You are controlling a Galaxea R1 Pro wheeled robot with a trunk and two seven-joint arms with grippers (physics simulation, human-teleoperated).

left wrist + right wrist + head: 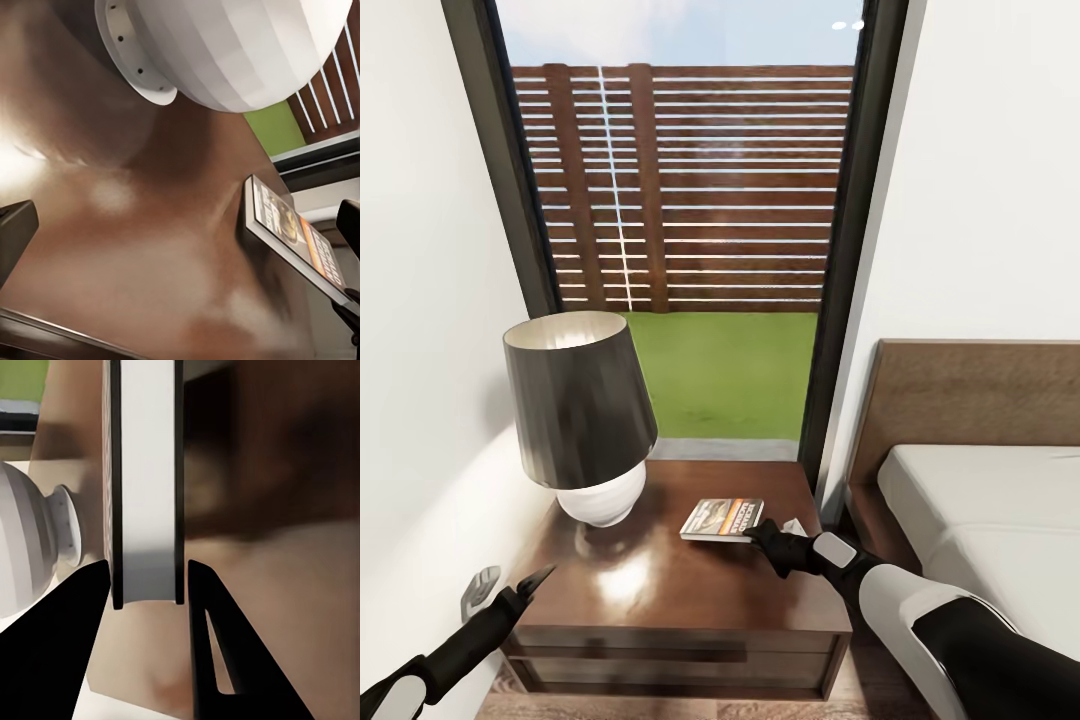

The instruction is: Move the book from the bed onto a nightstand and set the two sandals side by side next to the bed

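Note:
The book (722,519) lies flat at the back right of the dark-brown nightstand (690,600); I cannot tell if it rests on the top or hovers just above it. My right gripper (762,531) is shut on the book's near edge, and its white page edge (146,472) sits between the two black fingers (82,615). The book's orange-banded cover (289,229) faces up beside the lamp. My left gripper (510,587) hangs open at the nightstand's front left corner, holding nothing. The bed (980,400) stands to the right. The sandals are out of view.
A lamp with a dark shade (580,400) and a white round base (240,45) takes the back left of the nightstand. A tall black-framed window (690,200) is behind it, and white walls close in on the left. Wood floor shows below the nightstand.

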